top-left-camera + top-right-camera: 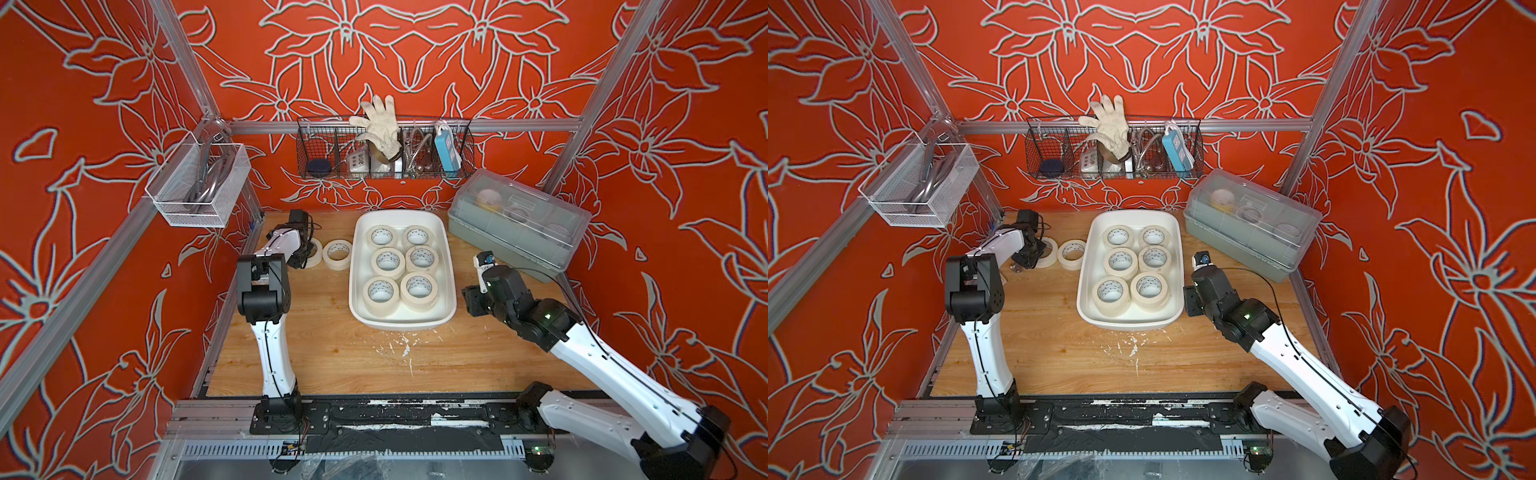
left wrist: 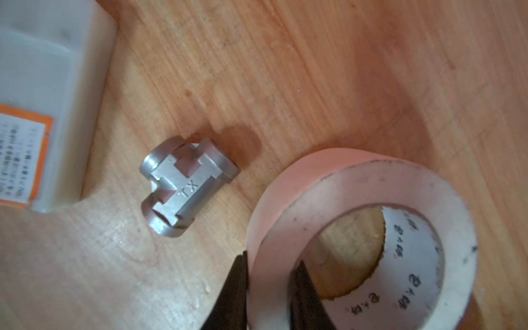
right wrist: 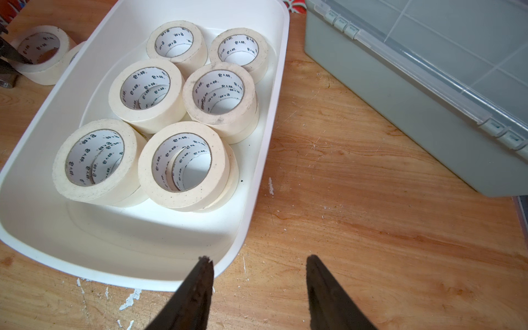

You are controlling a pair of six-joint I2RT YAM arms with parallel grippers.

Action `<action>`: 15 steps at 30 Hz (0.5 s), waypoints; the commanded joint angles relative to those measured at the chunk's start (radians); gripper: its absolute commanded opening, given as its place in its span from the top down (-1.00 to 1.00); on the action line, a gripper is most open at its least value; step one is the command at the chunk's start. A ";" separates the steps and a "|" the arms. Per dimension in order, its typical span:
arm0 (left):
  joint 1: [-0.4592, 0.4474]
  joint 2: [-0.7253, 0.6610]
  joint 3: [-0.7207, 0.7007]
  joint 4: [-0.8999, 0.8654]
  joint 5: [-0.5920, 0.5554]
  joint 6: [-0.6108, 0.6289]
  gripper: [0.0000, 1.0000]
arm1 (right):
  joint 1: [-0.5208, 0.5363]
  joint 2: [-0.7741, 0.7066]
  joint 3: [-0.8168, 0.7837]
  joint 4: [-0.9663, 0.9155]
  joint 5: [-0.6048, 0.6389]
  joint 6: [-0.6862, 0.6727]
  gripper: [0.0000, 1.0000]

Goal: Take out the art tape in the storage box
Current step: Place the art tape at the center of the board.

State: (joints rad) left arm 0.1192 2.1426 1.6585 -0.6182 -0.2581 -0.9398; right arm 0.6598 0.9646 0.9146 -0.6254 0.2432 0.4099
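Left end effector [image 2: 271,258], stretched forward, pinches art tape [image 2: 285,185]; right end effector [image 3: 260,260] hovers, jaws apart, by storage box [image 3: 143,237]

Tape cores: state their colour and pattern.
The cores are white with small dark printed marks, clearest in the right wrist view.

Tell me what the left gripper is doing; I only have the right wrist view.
Observer: The left gripper is shut on the wall of a masking-tape roll, one finger inside the ring, one outside.
Operator: Anything beside it?
Observer: A steel tee fitting stamped TX lies on the table near the roll, not touching.
Operator: How many rolls are out?
Observer: Two, in both top views, on the left arm's side of the storage box: the held one and a free roll.
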 commanded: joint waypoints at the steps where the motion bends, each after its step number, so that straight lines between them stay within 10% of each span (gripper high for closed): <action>1: 0.008 0.002 0.006 -0.001 -0.001 -0.008 1.00 | -0.007 -0.020 0.009 -0.025 0.002 0.000 -0.13; 15: 0.013 -0.046 0.014 -0.064 0.028 0.018 -0.11 | -0.009 -0.058 0.017 -0.042 -0.005 0.015 -0.14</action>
State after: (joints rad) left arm 0.1257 2.1407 1.6585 -0.6418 -0.2394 -0.9390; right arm 0.6563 0.9279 0.9146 -0.6407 0.2428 0.4107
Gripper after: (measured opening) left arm 0.524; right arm 0.568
